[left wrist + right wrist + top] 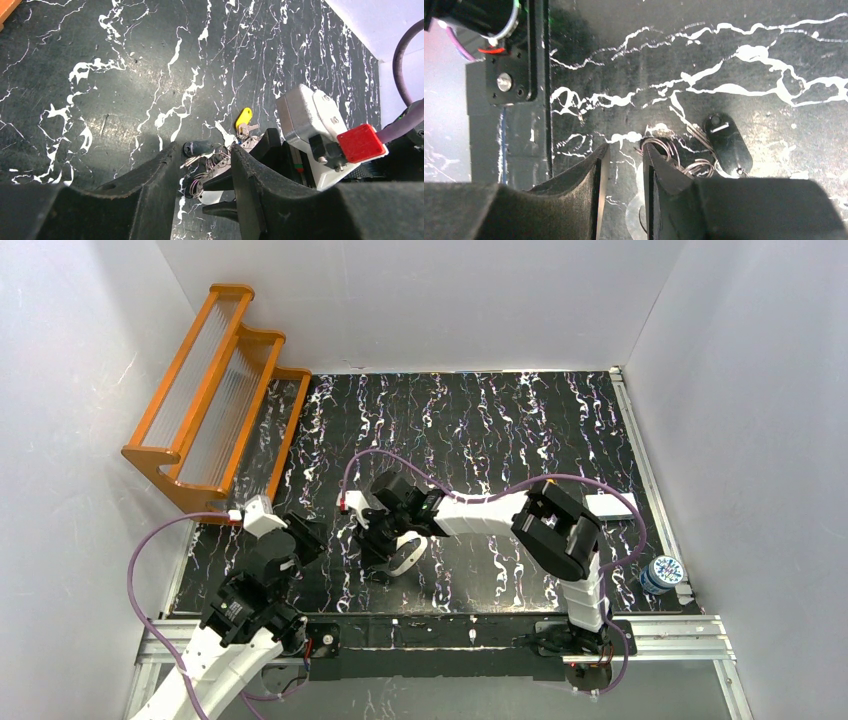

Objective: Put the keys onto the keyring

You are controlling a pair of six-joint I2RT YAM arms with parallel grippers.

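Hanging well above the marbled table (520,430), the left gripper (202,155) has its jaws parted with the keyring (210,165) showing in the gap, and the right gripper (625,148) close beside it is released too, bare table between its 2 fingers (574,195). Just past them lie a dark fob (729,145) and a yellow key (243,118), both by the ring. Far back left stands an orange rack (215,390).

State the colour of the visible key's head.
The key head is yellow, clearest in the left wrist view.
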